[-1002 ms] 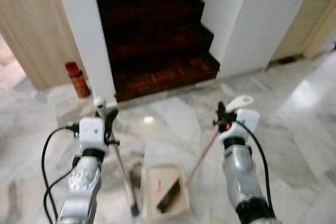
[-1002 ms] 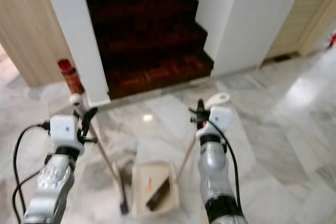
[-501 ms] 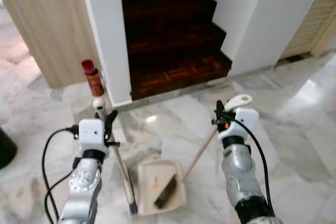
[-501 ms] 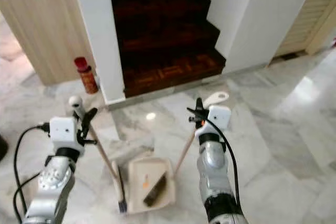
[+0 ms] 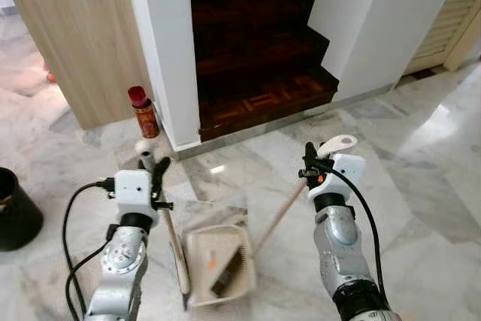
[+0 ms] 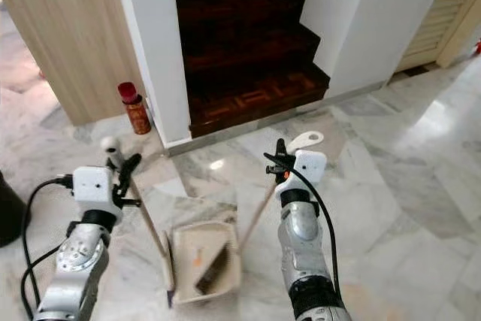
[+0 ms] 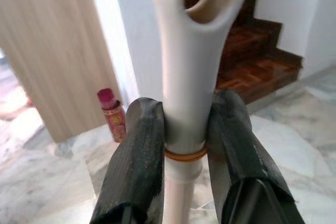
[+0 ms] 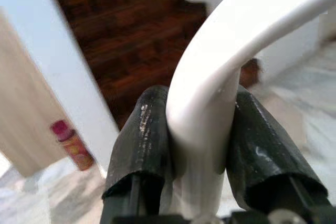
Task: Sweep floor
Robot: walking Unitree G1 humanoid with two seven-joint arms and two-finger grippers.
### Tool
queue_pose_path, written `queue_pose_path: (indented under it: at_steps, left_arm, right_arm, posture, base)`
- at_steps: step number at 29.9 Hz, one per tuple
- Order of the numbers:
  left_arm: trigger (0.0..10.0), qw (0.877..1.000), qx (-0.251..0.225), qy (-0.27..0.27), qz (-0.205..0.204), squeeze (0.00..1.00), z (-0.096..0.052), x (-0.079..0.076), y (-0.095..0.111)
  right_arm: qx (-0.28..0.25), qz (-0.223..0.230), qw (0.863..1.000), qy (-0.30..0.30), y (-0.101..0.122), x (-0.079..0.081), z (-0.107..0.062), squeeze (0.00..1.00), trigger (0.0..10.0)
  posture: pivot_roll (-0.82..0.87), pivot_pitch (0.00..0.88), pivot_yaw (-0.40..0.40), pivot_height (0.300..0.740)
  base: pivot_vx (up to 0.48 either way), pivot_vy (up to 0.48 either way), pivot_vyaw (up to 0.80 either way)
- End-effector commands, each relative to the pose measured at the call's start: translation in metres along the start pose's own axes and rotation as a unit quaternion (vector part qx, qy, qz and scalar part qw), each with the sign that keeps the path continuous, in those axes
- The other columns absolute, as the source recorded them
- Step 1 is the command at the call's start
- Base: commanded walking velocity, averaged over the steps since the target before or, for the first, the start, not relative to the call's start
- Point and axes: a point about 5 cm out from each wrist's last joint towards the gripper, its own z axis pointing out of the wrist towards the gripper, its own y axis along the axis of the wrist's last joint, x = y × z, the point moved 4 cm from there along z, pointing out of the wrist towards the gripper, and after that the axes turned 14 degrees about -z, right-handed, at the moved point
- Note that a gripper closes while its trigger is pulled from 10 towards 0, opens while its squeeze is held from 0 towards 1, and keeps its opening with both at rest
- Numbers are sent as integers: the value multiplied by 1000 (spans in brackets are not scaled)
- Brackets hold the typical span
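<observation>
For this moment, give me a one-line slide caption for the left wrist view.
Left gripper clamped on the white broom handle, facing a red spray can beside dark wooden stairs.

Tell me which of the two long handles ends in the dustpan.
The one in the right gripper: its handle slants down to the dustpan. The left gripper holds the broom, which stands beside the pan.

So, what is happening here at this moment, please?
The robot stands on a marble floor in front of dark wooden stairs. Its left gripper is shut on a broom handle, and its right gripper is shut on the white dustpan handle. The dustpan rests on the floor between the arms, the brush head lying in it. A red spray can stands by the wall.
</observation>
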Motion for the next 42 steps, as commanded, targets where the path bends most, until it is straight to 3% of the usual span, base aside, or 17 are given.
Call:
queue_pose_path:
  at_steps: [1, 42]
  left_arm:
    - [10000, 1000, -20, -5, 4, 0, 3, -1, 11]
    - [10000, 1000, -17, -2, 5, 0, 2, 0, 11]
  right_arm:
    - [-22, 0, 1000, -10, 11, -5, 4, 0, 10000]
    - [-24, -16, 1000, -1, 13, -2, 5, 0, 10000]
  posture:
    - [151, 60, -13, 740]
    - [158, 86, -12, 740]
  base:
    - [0, 349, 0]
    - [0, 348, 45]
